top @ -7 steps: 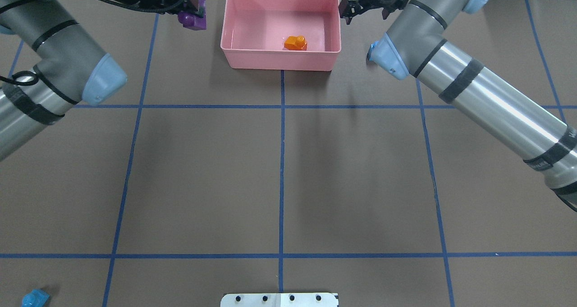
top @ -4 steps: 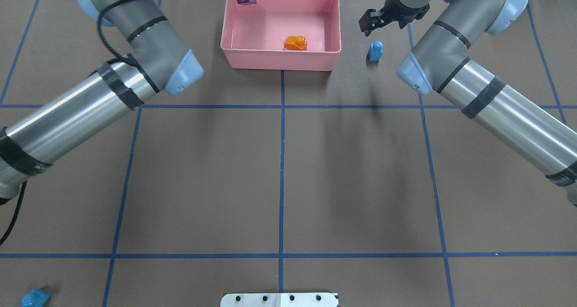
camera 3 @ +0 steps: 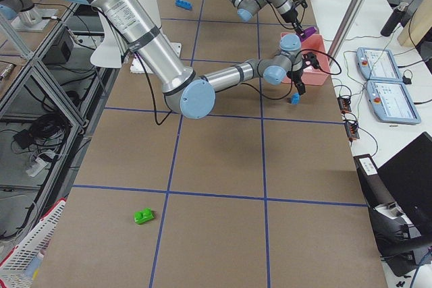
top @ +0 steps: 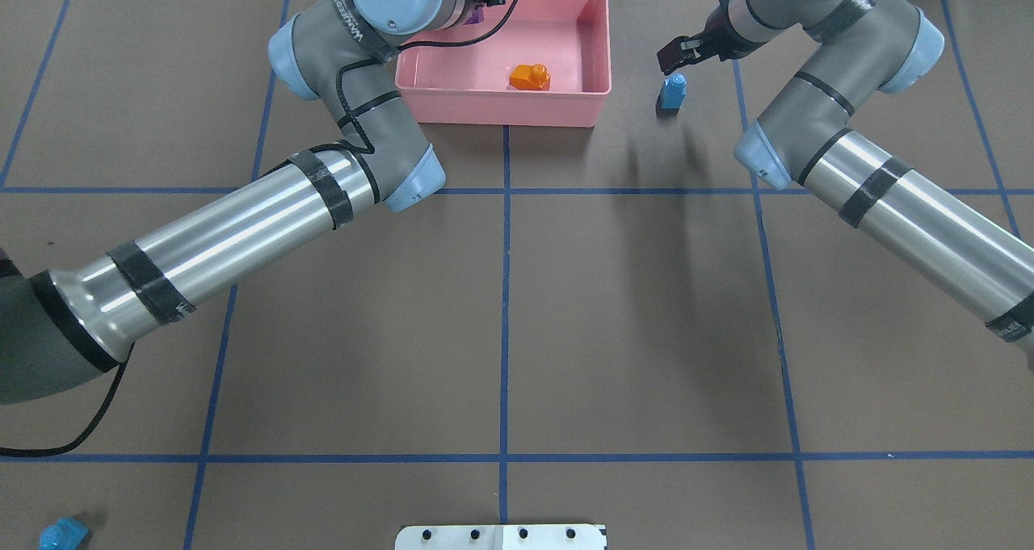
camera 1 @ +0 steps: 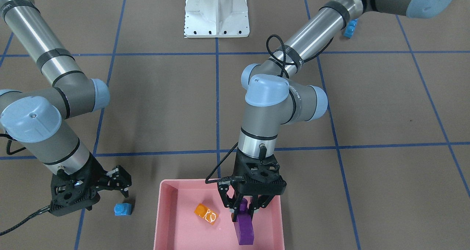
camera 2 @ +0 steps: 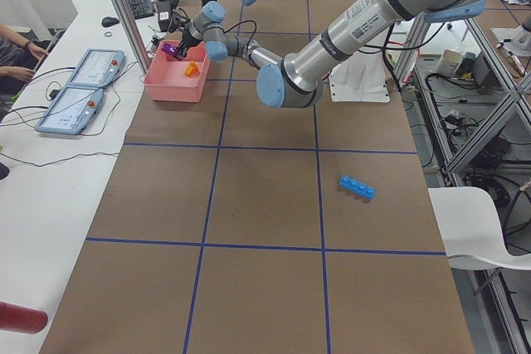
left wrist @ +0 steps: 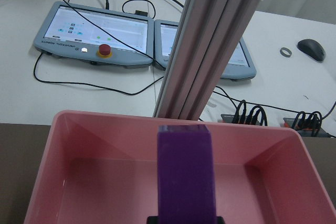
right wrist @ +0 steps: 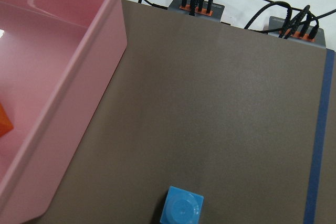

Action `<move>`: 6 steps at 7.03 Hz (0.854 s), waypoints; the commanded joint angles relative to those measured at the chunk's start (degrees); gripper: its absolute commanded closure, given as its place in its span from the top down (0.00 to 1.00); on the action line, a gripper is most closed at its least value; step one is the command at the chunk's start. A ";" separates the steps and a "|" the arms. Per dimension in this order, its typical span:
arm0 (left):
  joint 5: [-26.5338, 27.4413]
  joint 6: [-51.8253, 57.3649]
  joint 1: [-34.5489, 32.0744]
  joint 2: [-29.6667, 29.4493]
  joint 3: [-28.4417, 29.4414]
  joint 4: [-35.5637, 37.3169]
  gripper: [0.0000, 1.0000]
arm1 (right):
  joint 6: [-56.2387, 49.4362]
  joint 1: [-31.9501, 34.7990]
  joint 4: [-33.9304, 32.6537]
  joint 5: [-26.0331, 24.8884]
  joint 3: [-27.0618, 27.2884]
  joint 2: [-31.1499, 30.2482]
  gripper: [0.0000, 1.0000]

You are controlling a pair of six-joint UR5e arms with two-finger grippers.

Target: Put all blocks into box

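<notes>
Left gripper (camera 1: 243,207): jaws clamped on the long purple brick (camera 1: 244,228), held over the box (camera 1: 183,182).
Right gripper (camera 1: 122,182): jaws apart, empty, near the small blue brick (camera 1: 123,209).

Pink box (top: 501,106) mid far edge, orange brick (top: 530,77) inside, purple brick (camera 1: 244,228) above, small blue brick (top: 672,93) beside, long blue brick (camera 2: 357,186) left end, green brick (camera 3: 144,216) right end

Overhead, front views face each other; both show box (top: 501,107).
</notes>
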 commanded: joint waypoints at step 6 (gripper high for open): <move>2.56 0.09 1.31 -3.47 4.40 0.13 1.00 | 0.27 -2.46 9.06 -2.04 -13.38 5.14 0.99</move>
